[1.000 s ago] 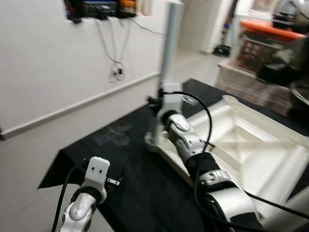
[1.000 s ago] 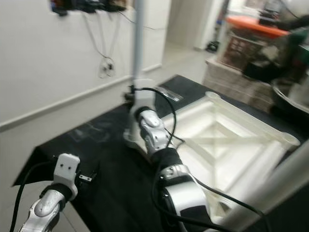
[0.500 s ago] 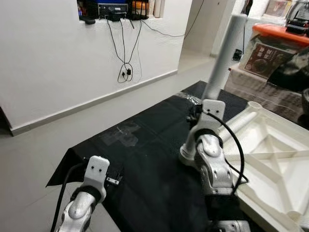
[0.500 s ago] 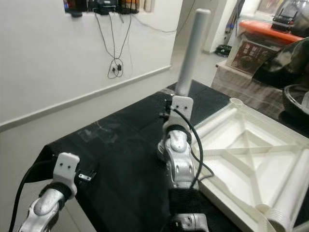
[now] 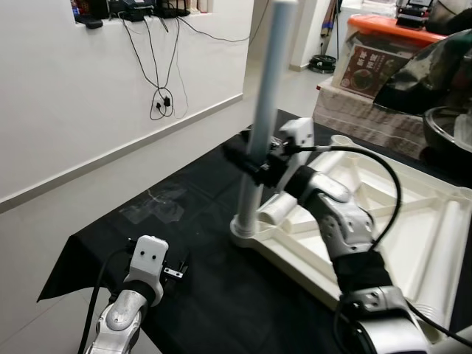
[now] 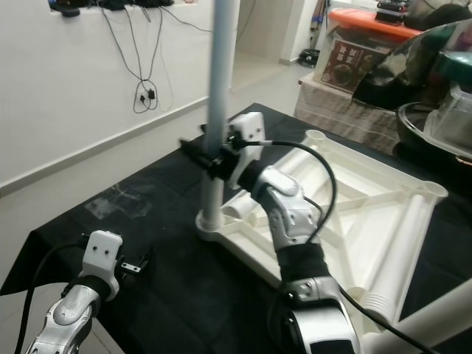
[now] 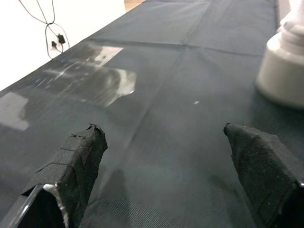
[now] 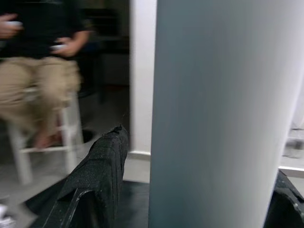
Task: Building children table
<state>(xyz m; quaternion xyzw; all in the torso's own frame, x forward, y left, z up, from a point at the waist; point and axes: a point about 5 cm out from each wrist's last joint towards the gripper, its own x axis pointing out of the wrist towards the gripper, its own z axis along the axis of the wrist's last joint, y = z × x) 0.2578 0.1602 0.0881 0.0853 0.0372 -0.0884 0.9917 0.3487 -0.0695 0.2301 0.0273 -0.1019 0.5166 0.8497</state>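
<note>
Right end effector (image 5: 247, 158) open around upright table leg (image 5: 262, 118), left end effector (image 7: 175, 178) wide apart.

You've got plenty of open black mat (image 5: 199, 243) on the wall side, between the left gripper (image 5: 177, 267) and the upturned white tabletop (image 5: 413, 221). The upright leg (image 5: 262, 118) stands at the tabletop's near corner and blocks a straight reach there, with the right gripper (image 5: 234, 156) open around it. A loose leg (image 6: 398, 251) lies along the tabletop's right edge. Boxes (image 5: 369, 81) crowd the floor beyond the mat's far edge.
</note>
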